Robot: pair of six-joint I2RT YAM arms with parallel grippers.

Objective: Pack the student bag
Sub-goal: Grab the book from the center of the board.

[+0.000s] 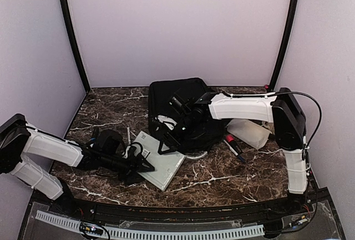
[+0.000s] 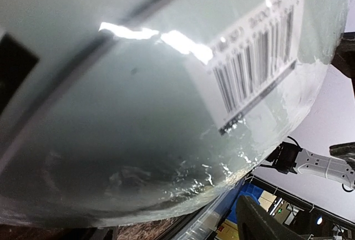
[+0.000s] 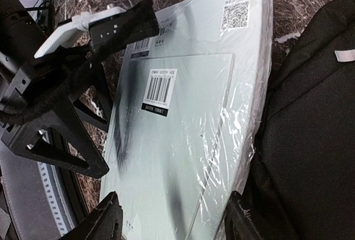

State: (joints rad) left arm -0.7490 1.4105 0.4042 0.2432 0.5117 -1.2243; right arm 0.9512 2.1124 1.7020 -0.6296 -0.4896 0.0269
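Observation:
The student bag, a large black fabric backpack, lies at the back centre and fills the right side of the right wrist view. A pale plastic-wrapped flat pack with a barcode label lies in front of it, its far edge against the bag. My left gripper sits at the pack's left edge with jaws spread. The pack nearly fills its wrist view, and only one finger shows there. My right gripper hangs open just over the pack, beside the bag, holding nothing.
A red and black marker lies right of the bag. A translucent white pouch rests under the right arm. A thin white stick lies left of the pack. Walls enclose the marble table on three sides.

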